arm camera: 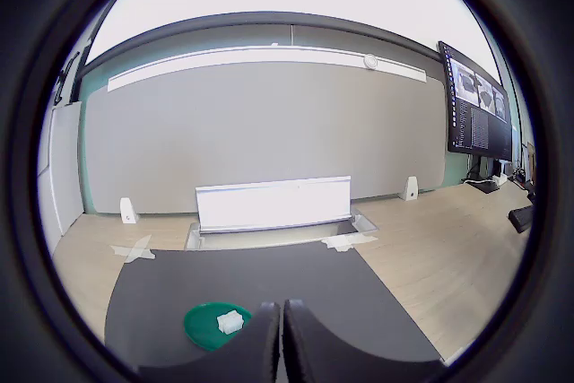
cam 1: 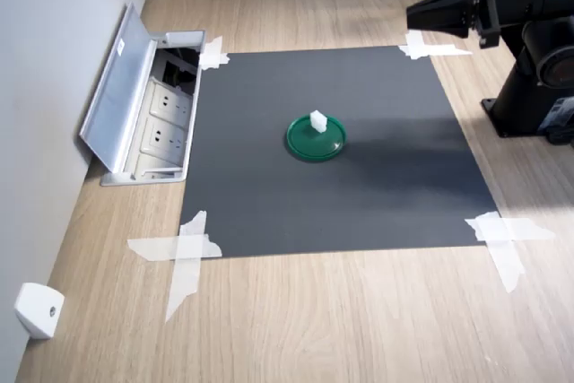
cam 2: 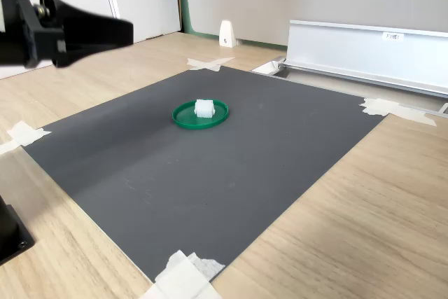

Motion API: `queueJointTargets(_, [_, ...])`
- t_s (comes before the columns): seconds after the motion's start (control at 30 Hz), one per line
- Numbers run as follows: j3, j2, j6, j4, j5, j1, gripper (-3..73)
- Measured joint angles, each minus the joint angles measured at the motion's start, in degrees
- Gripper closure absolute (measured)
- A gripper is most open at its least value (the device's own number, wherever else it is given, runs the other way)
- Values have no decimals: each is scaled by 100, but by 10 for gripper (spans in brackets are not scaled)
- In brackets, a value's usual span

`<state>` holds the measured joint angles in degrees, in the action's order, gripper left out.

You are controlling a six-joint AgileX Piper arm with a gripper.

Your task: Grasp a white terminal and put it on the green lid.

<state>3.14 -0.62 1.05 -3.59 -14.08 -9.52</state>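
In the wrist view the gripper [arm camera: 282, 338] fills the lower centre, fingers pressed together and empty. The white terminal [cam 1: 317, 120] already stands on the green lid [cam 1: 316, 139] mid-frame; retreating well should mean keeping high, well apart from the lid.

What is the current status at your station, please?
Gripper shut, empty, raised clear of the mat. White terminal sitting on the green lid. Nothing in the way.
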Motion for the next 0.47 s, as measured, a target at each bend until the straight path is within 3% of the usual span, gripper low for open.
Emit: queueJointTargets(0.47, [-5, 0, 5, -11, -194, 0, 703])
